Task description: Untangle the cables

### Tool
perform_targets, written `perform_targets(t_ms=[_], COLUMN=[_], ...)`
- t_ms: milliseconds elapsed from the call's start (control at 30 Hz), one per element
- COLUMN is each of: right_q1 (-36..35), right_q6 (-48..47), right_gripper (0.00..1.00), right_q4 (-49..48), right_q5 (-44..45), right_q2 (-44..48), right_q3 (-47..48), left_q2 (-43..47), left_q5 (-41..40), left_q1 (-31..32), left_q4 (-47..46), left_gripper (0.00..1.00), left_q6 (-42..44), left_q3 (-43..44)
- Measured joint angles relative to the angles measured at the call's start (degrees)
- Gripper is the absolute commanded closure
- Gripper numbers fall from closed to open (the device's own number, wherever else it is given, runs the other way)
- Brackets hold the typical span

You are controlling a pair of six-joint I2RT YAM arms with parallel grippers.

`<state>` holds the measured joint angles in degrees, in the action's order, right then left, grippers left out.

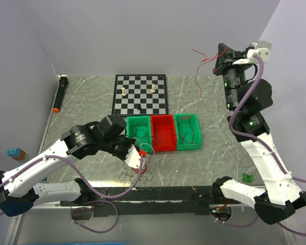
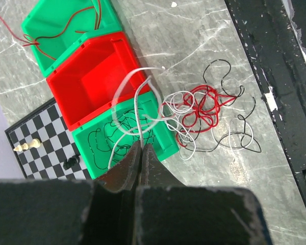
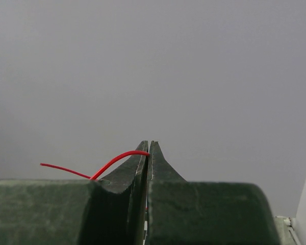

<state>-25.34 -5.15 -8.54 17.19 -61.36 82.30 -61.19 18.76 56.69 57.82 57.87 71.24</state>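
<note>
Grey marbled table (image 1: pixel 86 107), grey walls. A chessboard (image 1: pixel 140 95) lies behind three bins: black wires (image 1: pixel 139 134) in the left green bin (image 1: pixel 138 118), a red strand (image 1: pixel 190 133) in the right green bin (image 1: pixel 188 144), the red bin (image 1: pixel 162 145) between. My left gripper (image 2: pixel 142 148) pinches a white cable (image 2: pixel 138 112) over the tangled cables (image 2: pixel 201 107) beside the bins. My right gripper (image 3: pixel 148 148), raised, pinches a red cable (image 3: pixel 117 157).

My left hand (image 2: pixel 142 147) was pinched shut on a white cable (image 2: pixel 139 117), which rose from my fingertips and curled into a loop over the nearest green bin (image 2: pixel 158 135). Black cables (image 2: pixel 104 143) lay inside that bin. Next to it sat a red bin (image 2: pixel 99 76), then another green bin (image 2: pixel 66 30). Just right of the bins, a tangle of red, white and black cables (image 2: pixel 204 107) lay on the marbled worktop (image 2: pixel 194 41). A chessboard (image 2: pixel 51 153) showed at the left.
</note>
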Motion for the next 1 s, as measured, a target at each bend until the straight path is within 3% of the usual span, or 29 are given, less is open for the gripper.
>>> perform_targets(t_ms=[733,1000], right_q1=[1.7,2.5], right_q6=[0.5,7.1], right_gripper=[1.0,1.0], right_q4=[0.6,1.5], right_q5=[2.1,2.2], right_q2=[2.6,2.5], right_q3=[-10.9,-19.4], left_q2=[0.0,0.0], left_q5=[-0.6,-0.6], left_q1=[0.0,0.0], left_q4=[0.0,0.0], left_gripper=[0.99,0.99], left_q6=[1.0,1.0], left_q3=[0.0,0.0])
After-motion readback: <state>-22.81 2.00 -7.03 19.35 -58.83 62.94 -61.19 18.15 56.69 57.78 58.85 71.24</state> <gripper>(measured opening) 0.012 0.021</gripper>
